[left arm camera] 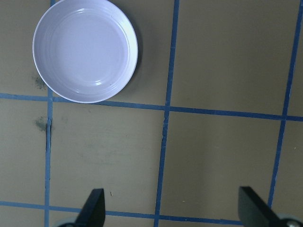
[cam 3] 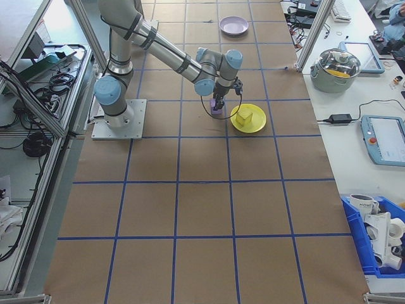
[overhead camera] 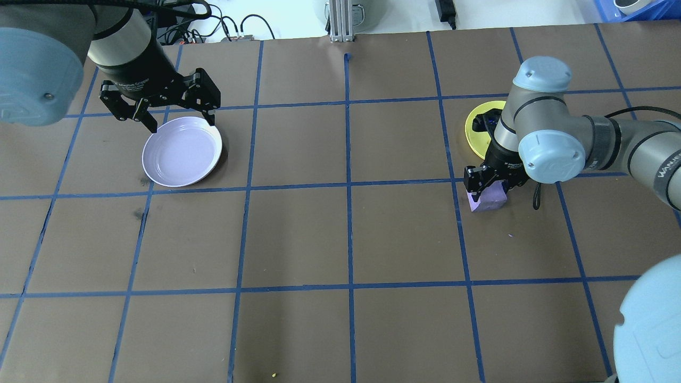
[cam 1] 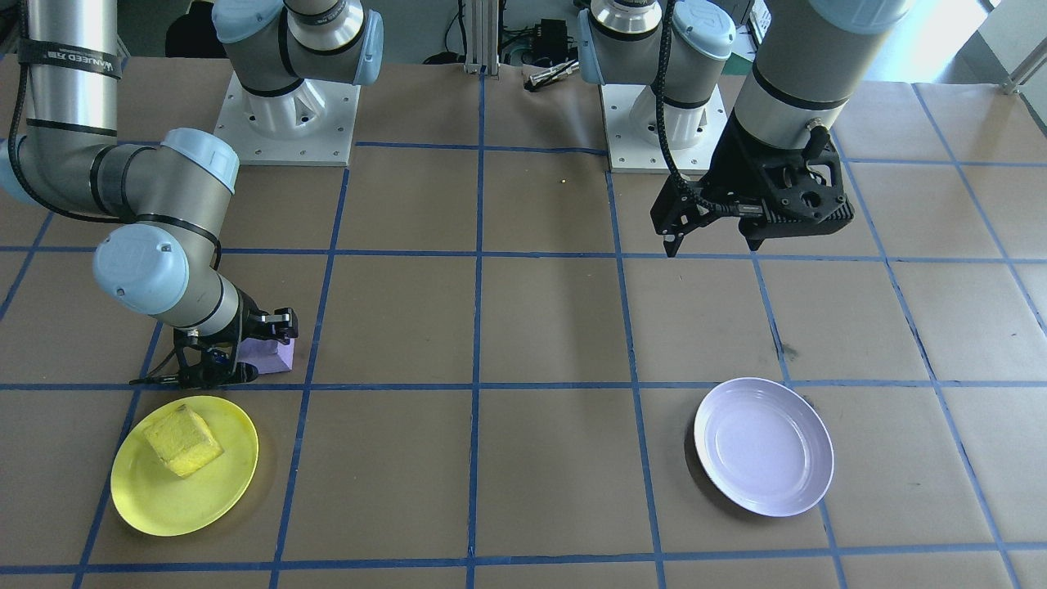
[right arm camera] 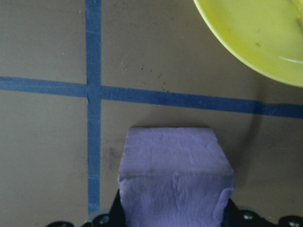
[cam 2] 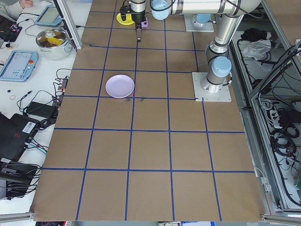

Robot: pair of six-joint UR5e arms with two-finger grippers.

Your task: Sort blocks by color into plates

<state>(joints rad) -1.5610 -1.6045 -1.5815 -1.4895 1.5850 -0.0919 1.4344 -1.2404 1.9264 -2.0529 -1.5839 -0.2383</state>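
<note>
Working left to right in my overhead view.

Item 1: left hand. I see it hanging high up, off to one side of the lavender plate, fingers spread wide apart, nothing between them. My left wrist camera shows both fingertips over bare counter.

Item 2: lavender plate. It sits flat on the brown paper-covered counter, across lines of the blue tape grid. I see nothing in it.

Item 3: purple block. It rests on the counter just beside the yellow plate, on the robot's side of it and not on it. My right wrist camera shows it filling the space between the fingers.

Item 4: right hand. It is lowered onto the purple block, fingers on either side of it and pressed against its sides, as I read it.

Item 5: yellow plate. It lies at the far right of the counter, partly hidden behind the right arm in my overhead view.

Item 6: yellow block. It sits inside the yellow plate, toward the rim nearest the right hand.
</note>
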